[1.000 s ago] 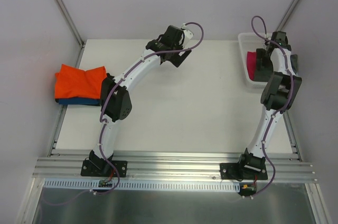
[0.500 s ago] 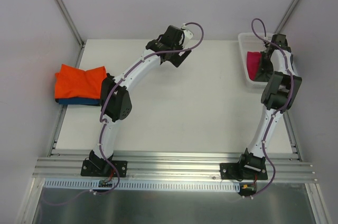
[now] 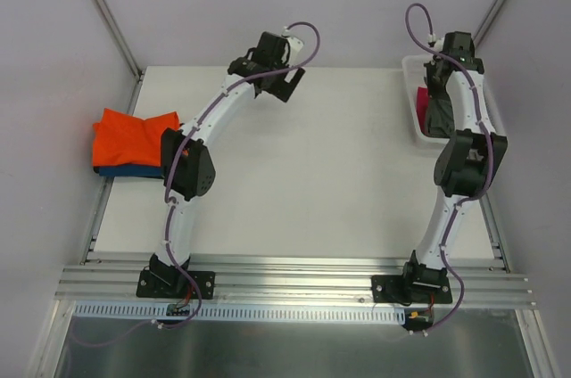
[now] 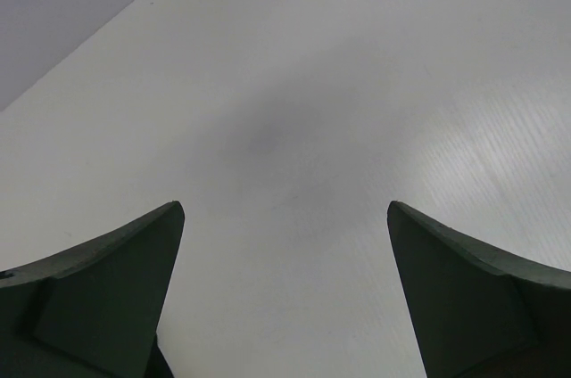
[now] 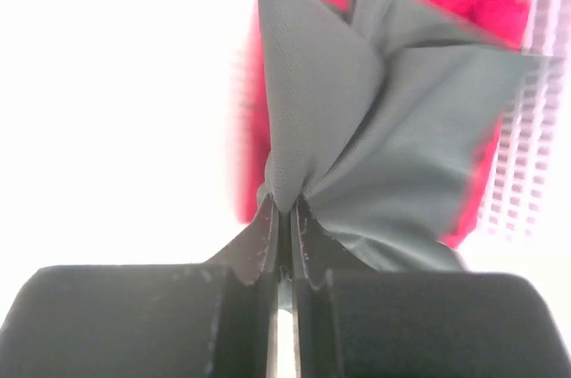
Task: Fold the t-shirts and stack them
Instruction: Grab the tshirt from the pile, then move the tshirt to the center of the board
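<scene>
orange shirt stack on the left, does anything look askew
Slightly. The orange t-shirt sits unevenly on the blue t-shirt: its far edge has a notch, and a blue strip shows only along the near side. Nothing looks damaged.

Far left, the blue t-shirt (image 3: 134, 170) shows only as a sliver along the near edge of the orange t-shirt (image 3: 125, 135) lying on it, and the left arm (image 3: 183, 168) covers the stack's right end with its elbow. Far right, the right arm (image 3: 464, 142) hangs over the basket (image 3: 412, 70), hiding most of the magenta t-shirt (image 3: 421, 100) and the dark grey t-shirt (image 3: 437, 118). From the right wrist, the basket mesh is blurred and washed out, the magenta cloth runs off the top edge, and the grey cloth's lower end vanishes between the right gripper (image 5: 284, 217) fingers. The left gripper (image 4: 285, 217) fingers are cut off at the bottom edge.
</scene>
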Robot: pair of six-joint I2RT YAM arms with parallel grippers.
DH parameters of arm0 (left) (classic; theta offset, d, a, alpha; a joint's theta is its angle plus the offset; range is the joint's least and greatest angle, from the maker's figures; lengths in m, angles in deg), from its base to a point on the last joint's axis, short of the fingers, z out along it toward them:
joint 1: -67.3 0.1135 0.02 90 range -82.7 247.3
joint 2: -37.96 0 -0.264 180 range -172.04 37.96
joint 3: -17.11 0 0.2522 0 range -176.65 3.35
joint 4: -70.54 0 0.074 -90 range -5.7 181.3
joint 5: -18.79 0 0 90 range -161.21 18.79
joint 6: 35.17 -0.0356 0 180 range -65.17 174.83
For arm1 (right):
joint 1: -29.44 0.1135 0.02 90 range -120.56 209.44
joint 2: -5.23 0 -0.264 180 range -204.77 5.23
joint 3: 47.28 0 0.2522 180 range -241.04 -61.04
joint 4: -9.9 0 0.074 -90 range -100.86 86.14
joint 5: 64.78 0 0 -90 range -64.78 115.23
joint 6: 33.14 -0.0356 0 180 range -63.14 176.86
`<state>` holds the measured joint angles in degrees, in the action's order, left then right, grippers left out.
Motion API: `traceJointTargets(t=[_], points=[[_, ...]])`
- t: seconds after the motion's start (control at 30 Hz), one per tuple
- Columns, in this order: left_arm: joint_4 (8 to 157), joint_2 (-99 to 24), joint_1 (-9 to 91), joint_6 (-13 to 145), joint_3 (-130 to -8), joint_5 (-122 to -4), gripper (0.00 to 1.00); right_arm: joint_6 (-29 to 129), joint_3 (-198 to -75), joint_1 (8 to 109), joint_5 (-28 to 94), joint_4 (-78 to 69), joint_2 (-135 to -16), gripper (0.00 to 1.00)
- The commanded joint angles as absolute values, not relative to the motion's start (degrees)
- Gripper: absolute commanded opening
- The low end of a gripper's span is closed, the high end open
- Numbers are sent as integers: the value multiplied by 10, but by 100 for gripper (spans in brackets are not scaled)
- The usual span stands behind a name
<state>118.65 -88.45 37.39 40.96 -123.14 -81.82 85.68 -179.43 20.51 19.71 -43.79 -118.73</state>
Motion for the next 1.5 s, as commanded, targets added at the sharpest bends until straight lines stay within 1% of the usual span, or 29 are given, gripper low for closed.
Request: traceJointTargets(t=[0.0, 0.07, 0.1, 0.2, 0.37, 0.47, 0.5, 0.53, 0.57, 0.6, 0.63, 0.67, 0.7, 0.73, 0.77, 0.83, 0.9, 1.03, 1.1, 1.17, 1.27, 1.33, 1.37, 1.47], points=[[1205, -837, 447, 454, -1277, -774, 99, 853, -1870, 250, 234, -480, -1091, 1], [1217, -827, 476, 478, -1285, -748, 99, 852, -1903, 282, 243, -501, -1079, 1], [1230, -817, 510, 507, -1286, -725, 99, 852, -1928, 293, 270, -519, -1075, 1], [1238, -794, 560, 532, -1269, -701, 99, 852, -1941, 344, 301, -523, -1041, 1], [1235, -738, 601, 525, -1202, -697, 99, 810, -1959, 450, 354, -515, -982, 0], [1233, -720, 626, 546, -1179, -678, 99, 763, -1938, 496, 353, -517, -959, 1], [1232, -716, 630, 547, -1176, -674, 99, 772, -1926, 507, 353, -526, -948, 1], [1232, -714, 633, 547, -1172, -671, 99, 785, -1900, 522, 352, -526, -935, 0], [1231, -714, 634, 547, -1168, -672, 99, 786, -1839, 524, 337, -519, -921, 1], [1231, -716, 634, 564, -1168, -673, 99, 787, -1800, 520, 331, -509, -888, 4], [1231, -716, 634, 568, -1167, -675, 99, 792, -1773, 505, 332, -513, -880, 30], [1231, -717, 633, 572, -1167, -673, 99, 795, -1731, 494, 329, -525, -876, 48], [1230, -716, 631, 570, -1166, -673, 99, 789, -1718, 481, 324, -554, -879, 60], [1229, -715, 628, 564, -1165, -676, 99, 786, -1711, 455, 327, -571, -886, 81], [1229, -711, 622, 554, -1165, -690, 99, 780, -1703, 445, 349, -599, -892, 85], [1228, -705, 620, 523, -1158, -703, 99, 763, -1685, 423, 390, -593, -885, 87], [1227, -691, 622, 506, -1151, -726, 99, 773, -1670, 427, 409, -570, -875, 87], [1230, -676, 637, 492, -1128, -719, 99, 803, -1693, 490, 427, -565, -905, 85], [1231, -666, 646, 503, -1121, -718, 99, 810, -1718, 512, 435, -575, -941, 83], [1234, -653, 653, 512, -1106, -696, 99, 838, -1768, 549, 454, -599, -985, 81], [1235, -644, 665, 531, -1093, -701, 99, 853, -1807, 599, 459, -602, -1035, 79], [1235, -639, 670, 539, -1091, -708, 99, 854, -1821, 628, 475, -600, -1059, 79], [1235, -635, 670, 541, -1091, -709, 99, 854, -1842, 637, 491, -610, -1092, 79], [1235, -628, 693, 547, -1096, -709, 99, 864, -1858, 665, 546, -620, -1129, 79]])
